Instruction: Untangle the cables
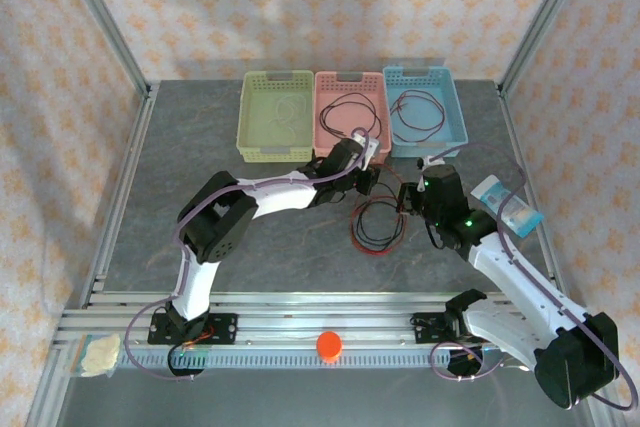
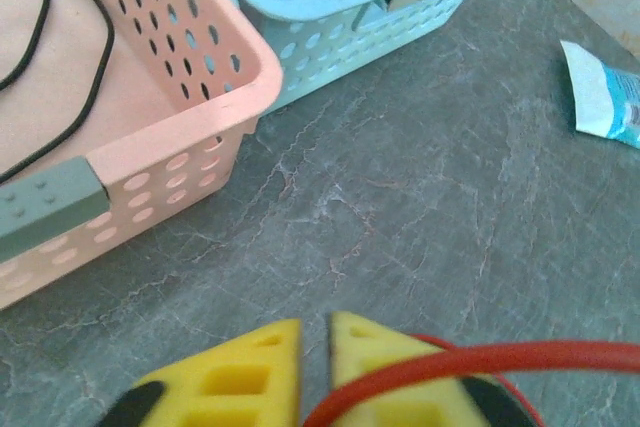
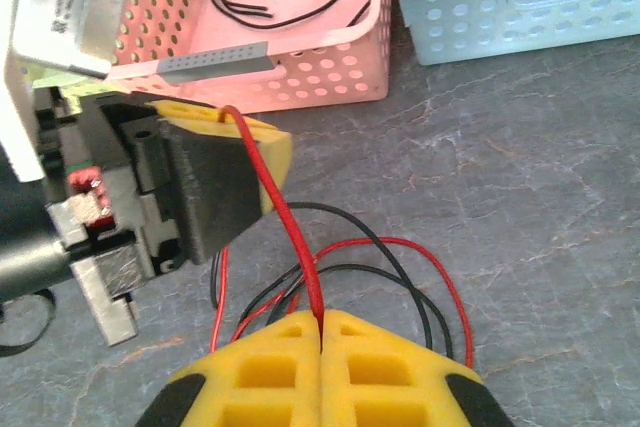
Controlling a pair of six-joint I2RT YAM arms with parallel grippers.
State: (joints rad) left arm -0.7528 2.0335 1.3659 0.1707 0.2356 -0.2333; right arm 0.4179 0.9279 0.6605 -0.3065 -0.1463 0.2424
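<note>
A loose tangle of red and black cables point(image 1: 375, 229) lies on the grey table in front of the baskets. My right gripper point(image 3: 322, 319) is shut on a red cable point(image 3: 290, 217), which rises taut to my left gripper's yellow finger point(image 3: 275, 152). In the left wrist view that red cable point(image 2: 500, 359) crosses the right finger and curves down into the narrow gap of the left gripper point(image 2: 315, 332). From above, the left gripper point(image 1: 368, 179) and right gripper point(image 1: 408, 197) are close together over the tangle. Black and red loops point(image 3: 420, 267) lie under the right fingers.
Three baskets stand at the back: green point(image 1: 250, 117) with a pale cable, pink point(image 1: 322, 117) with a black cable, blue point(image 1: 455, 117) with a red cable. A white-blue packet point(image 1: 510, 205) lies to the right. An orange ball point(image 1: 329, 345) sits on the front rail.
</note>
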